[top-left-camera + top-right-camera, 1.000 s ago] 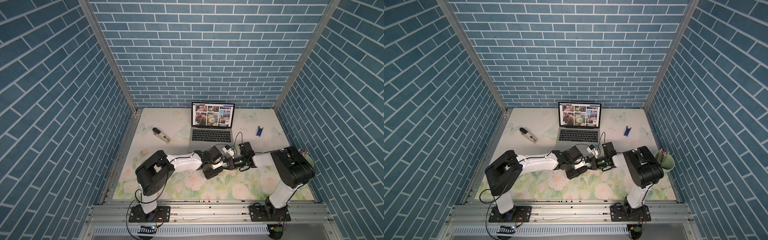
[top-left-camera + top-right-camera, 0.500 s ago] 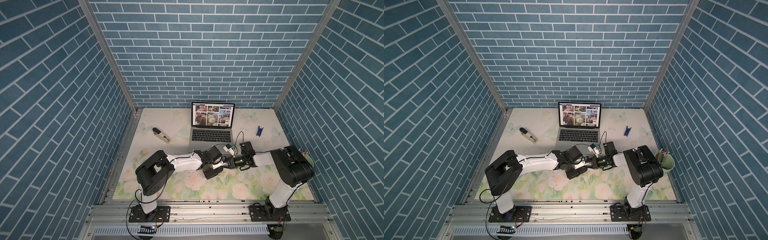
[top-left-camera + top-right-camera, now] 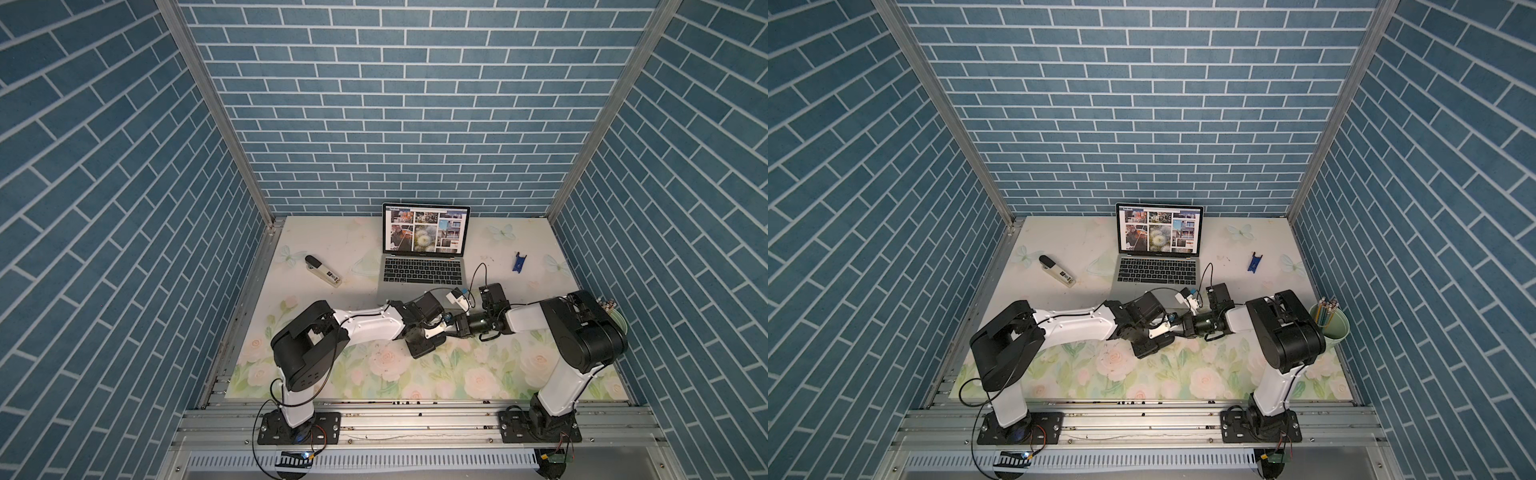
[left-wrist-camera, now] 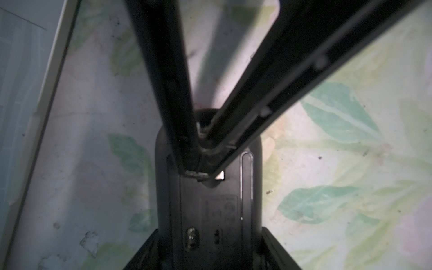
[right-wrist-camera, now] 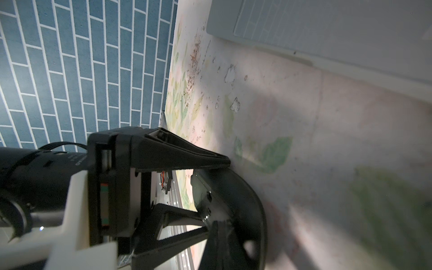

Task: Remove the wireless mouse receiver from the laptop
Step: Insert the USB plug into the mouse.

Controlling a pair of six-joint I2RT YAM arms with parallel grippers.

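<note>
Left wrist view shows the left pincer (image 4: 210, 233) clamping the upturned black mouse (image 4: 210, 205) just in front of the laptop (image 3: 422, 272), the right pincer (image 4: 204, 168) pinched shut against its underside, probably on the tiny receiver, apparently unplugged; next, ease it into the mouse's slot.

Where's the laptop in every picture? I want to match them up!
Top view: laptop open at the back middle of the flowery mat.
Top view: same spot.
Left wrist: grey strip beside the mat, probably its base.
Right wrist: grey trackpad corner beyond the mat.
Shared landmark: the flowery mat.
</note>
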